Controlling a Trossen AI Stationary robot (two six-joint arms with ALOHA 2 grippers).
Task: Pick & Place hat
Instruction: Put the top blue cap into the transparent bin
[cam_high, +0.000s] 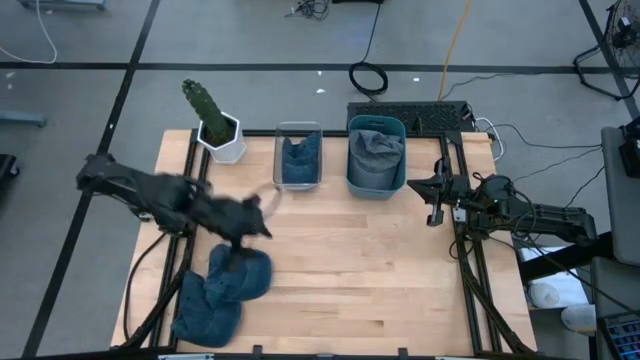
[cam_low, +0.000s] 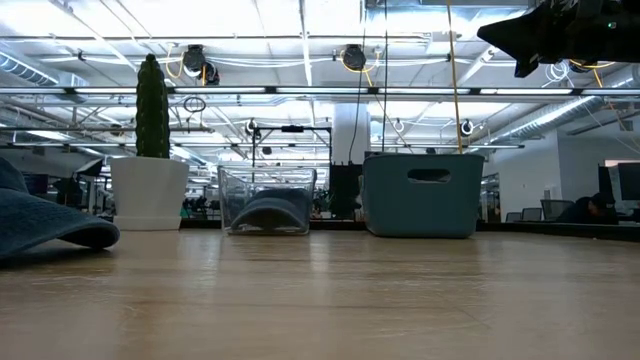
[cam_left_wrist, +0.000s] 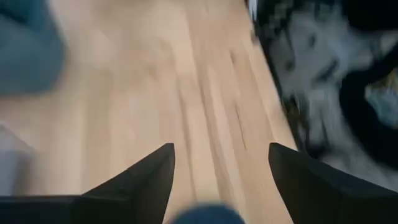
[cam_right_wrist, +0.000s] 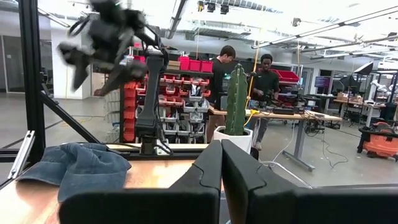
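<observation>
Left gripper (cam_high: 258, 222): fingers spread wide in its wrist view, nothing between them, bare wood below. In the high view it hangs over the table's left half, just above the upper hat at roughly 12 o'clock from it. Arm image smeared, so it reads as in motion.

Right gripper (cam_high: 434, 214): fingers pressed together, empty, parked just inside the table's right edge at about 3 o'clock from table centre.

Task items: two blue denim hats (cam_high: 222, 290) lie overlapping near the table's front-left corner, 7 o'clock from centre. One shows in the low view at far left, brim flat on the wood. A clear bin (cam_high: 298, 157) and a teal bin (cam_high: 375, 157) at 12 o'clock each already hold blue fabric.

Risks (judgement):
- Hats overlap; a pinch on the upper one could drag or lift both.
- Denim is soft and floppy; a grasp on the brim alone may let the crown sag and snag a bin rim.
- Potted cactus (cam_high: 214, 122) stands just beside the clear bin at 11 o'clock; a wide swing could tip it.

Materials: table (cam_high: 360, 270) pale wood, smooth, visible grain. Clear bin rigid, transparent; teal bin opaque plastic with a handle slot.
</observation>
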